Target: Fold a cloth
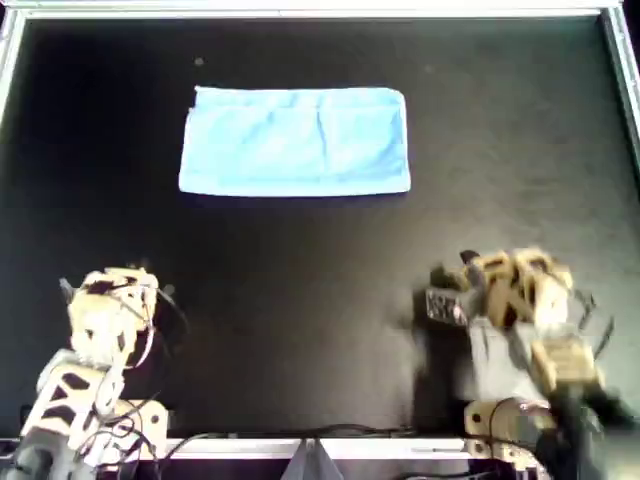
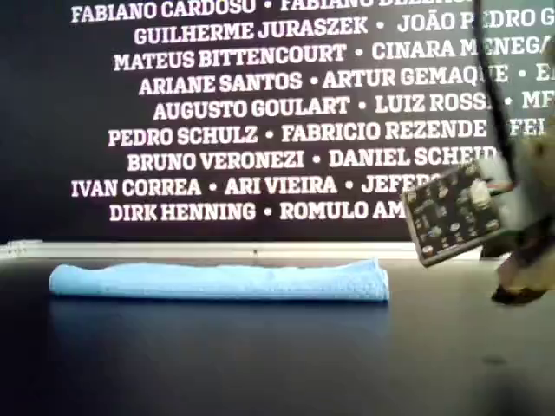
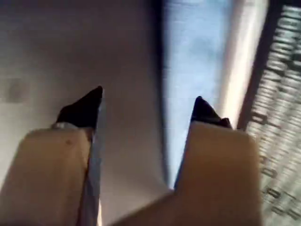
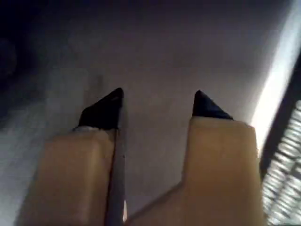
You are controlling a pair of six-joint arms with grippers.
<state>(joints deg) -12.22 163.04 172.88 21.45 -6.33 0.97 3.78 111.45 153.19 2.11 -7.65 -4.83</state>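
left end effector (image 3: 146,106): we see its tips apart, nothing between them, over bare table (image 1: 300,300), overhead view's lower left
cloth (image 1: 295,141): folded into a flat pale blue rectangle, overhead view's upper middle, well apart from both arms
right end effector (image 4: 159,102): tips apart, empty, overhead view's lower right

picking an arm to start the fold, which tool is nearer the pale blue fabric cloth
Right, probably: the pale blue fabric cloth shows beyond the right tool; the left tool faces only bare table.
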